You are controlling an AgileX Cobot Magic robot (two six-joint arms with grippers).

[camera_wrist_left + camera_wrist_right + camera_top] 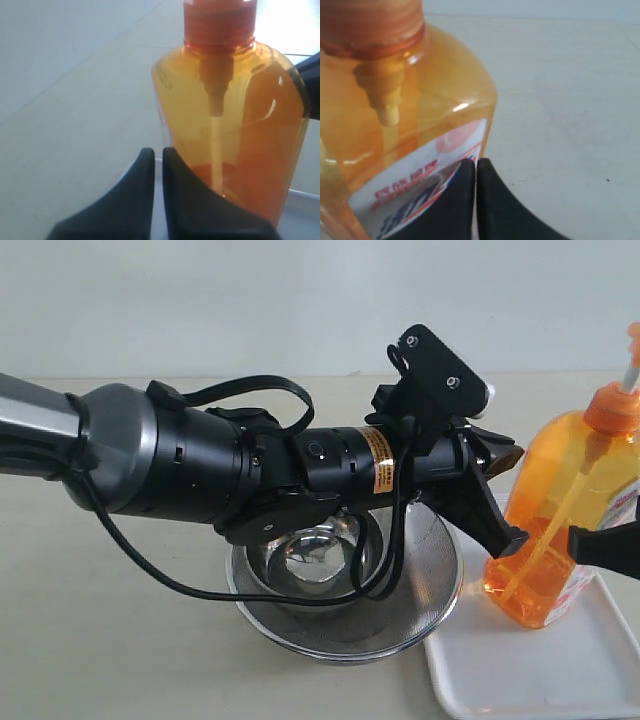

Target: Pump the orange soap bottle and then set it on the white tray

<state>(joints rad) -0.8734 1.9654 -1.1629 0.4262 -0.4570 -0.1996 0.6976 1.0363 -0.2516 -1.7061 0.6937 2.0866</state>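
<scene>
At the right of the exterior frame, the orange soap bottle leans on the white tray near its right rim, flanked by the left gripper and right gripper, each claw pressed together, with the strainer bowl just beside the tray and open table at lower left.

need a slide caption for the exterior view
Shut left tool and shut right tool flank the tilted bottle over the tray, beside a strainer bowl.

orange soap bottle, closed end effector just beside
</scene>
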